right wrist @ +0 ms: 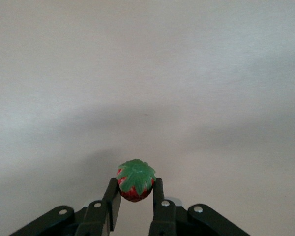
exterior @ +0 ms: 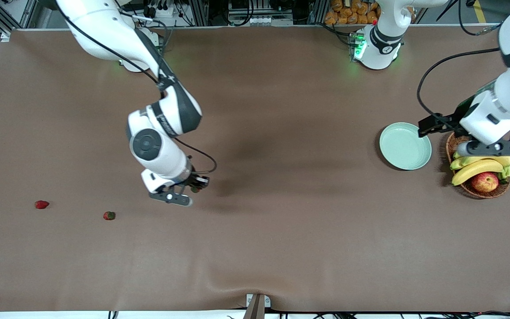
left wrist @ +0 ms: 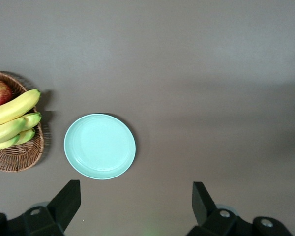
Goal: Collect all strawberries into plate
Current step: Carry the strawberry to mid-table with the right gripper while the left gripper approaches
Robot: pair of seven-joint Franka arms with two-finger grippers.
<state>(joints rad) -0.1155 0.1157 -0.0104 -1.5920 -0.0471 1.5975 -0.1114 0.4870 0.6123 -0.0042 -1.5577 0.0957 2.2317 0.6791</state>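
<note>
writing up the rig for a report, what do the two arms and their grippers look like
Both arms are glossy white with rounded segments and dark grey or black joint sections. The right arm has a round grey cap on one joint and a thin black cable looping along it. The left arm trails a black cable too; its base glows green. The right gripper and left gripper are black, with flat fingers and silver screws.

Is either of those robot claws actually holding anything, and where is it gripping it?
Yes. The right gripper holds a strawberry, pinched at its red sides, leafy top facing outward, over bare table. The left gripper is open and holds nothing, near the plate.
</note>
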